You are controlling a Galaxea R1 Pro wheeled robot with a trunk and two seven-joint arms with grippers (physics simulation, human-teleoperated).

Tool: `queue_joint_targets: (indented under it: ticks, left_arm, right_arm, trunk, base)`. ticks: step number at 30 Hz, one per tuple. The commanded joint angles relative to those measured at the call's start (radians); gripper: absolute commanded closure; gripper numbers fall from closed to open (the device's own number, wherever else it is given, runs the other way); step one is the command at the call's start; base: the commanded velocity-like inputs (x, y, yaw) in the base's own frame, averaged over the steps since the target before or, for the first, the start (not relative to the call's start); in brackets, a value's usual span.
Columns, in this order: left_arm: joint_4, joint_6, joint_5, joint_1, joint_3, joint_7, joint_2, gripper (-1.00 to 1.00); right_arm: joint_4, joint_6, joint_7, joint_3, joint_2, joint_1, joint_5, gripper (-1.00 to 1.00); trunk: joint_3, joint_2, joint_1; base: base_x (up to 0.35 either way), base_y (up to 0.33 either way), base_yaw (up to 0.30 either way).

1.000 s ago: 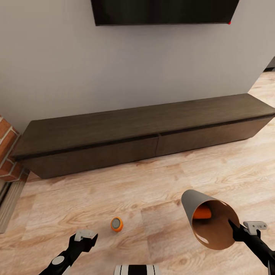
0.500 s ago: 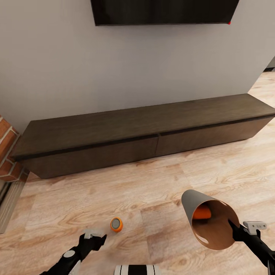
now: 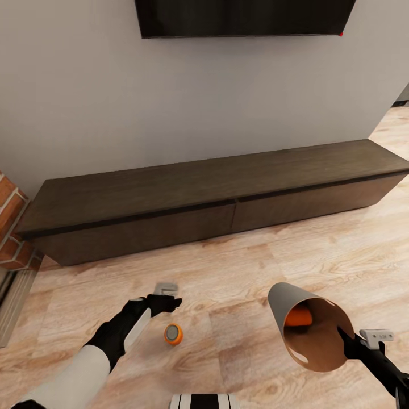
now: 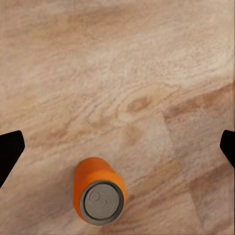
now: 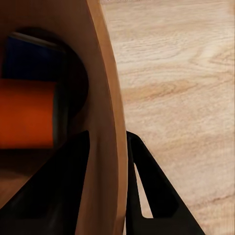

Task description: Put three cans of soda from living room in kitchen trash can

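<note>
A: Left gripper [image 3: 170, 300] hangs above the floor [image 3: 238, 272], fingers [image 4: 10, 152] spread wide, with an orange can [image 3: 174, 334] upright just nearer the robot.

B: Open boards all round that can; the cabinet [image 3: 216, 204] edge is well back. Any label?

A: Only a grey top [image 4: 101, 201], no writing I can read.

B: And the right gripper [image 3: 349, 346]?

A: Fingers [image 5: 147, 196] pinch the bin [image 3: 309, 332] rim, bin tilted, an orange can [image 5: 27, 120] and a blue one [image 5: 34, 61] inside.

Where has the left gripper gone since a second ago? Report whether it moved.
Yes. The left gripper moved forward, toward the dark low cabinet; it now lies beyond the standing orange can, open.
</note>
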Motion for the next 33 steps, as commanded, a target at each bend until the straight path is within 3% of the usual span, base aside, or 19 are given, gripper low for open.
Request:
queue_joint_targets:
  ticks: [1, 3, 4, 7, 19, 22, 26, 29, 31, 33]
  left_arm:
    - [0.006, 0.014, 0.000, -0.013, 0.001, 0.001, -0.002, -1.00]
    - [0.029, 0.040, 0.001, -0.044, 0.001, 0.003, -0.010, -1.00]
    - [0.080, 0.057, 0.003, -0.085, 0.002, 0.004, -0.019, -1.00]
    - [0.167, 0.066, 0.005, -0.139, 0.004, 0.005, -0.028, -1.00]
    - [0.213, 0.109, 0.002, -0.159, 0.004, 0.006, -0.033, -1.00]
    - [0.212, 0.111, 0.002, -0.158, 0.004, 0.006, -0.033, -1.00]
    - [0.212, 0.116, 0.003, -0.156, 0.006, 0.001, -0.031, -1.00]
    - [0.213, 0.120, 0.003, -0.156, 0.007, 0.002, -0.031, -1.00]
    - [0.213, 0.122, 0.003, -0.156, 0.007, 0.002, -0.031, -1.00]
    - [0.213, 0.124, 0.003, -0.156, 0.007, 0.001, -0.029, -1.00]
  right_arm:
    - [-0.001, 0.001, 0.003, -0.001, 0.001, 0.000, -0.007, 1.00]
    - [-0.001, 0.001, 0.004, -0.001, 0.002, 0.000, -0.006, 1.00]
    - [-0.001, 0.001, 0.004, -0.001, 0.003, 0.000, -0.006, 1.00]
    - [-0.001, 0.001, 0.005, -0.001, 0.003, 0.000, -0.006, 1.00]
    - [-0.005, 0.006, -0.001, 0.002, 0.002, -0.001, -0.004, 1.00]
    - [-0.015, 0.101, -0.002, 0.016, -0.001, -0.009, 0.001, 1.00]
    - [-0.061, 0.351, -0.018, 0.091, -0.012, -0.036, 0.003, 1.00]
    - [-0.091, 0.483, -0.076, 0.152, -0.014, -0.057, 0.003, 1.00]
    - [-0.096, 0.525, -0.095, 0.181, -0.014, -0.076, 0.003, 1.00]
    - [-0.104, 0.625, -0.114, 0.242, -0.015, -0.133, 0.003, 1.00]
  trunk:
    - [0.000, 0.000, 0.000]
    - [0.000, 0.000, 0.000]
    - [0.000, 0.000, 0.000]
    - [0.000, 0.000, 0.000]
    - [0.000, 0.000, 0.000]
    - [0.000, 0.000, 0.000]
    - [0.000, 0.000, 0.000]
    - [0.000, 0.000, 0.000]
    - [0.000, 0.000, 0.000]
    - [0.000, 0.000, 0.000]
  base:
    - [0.000, 0.000, 0.000]
    - [0.000, 0.000, 0.000]
    - [0.000, 0.000, 0.000]
    - [0.000, 0.000, 0.000]
    - [0.000, 0.000, 0.000]
    - [0.000, 0.000, 0.000]
    - [0.000, 0.000, 0.000]
    - [0.000, 0.000, 0.000]
    - [0.000, 0.000, 0.000]
    - [0.000, 0.000, 0.000]
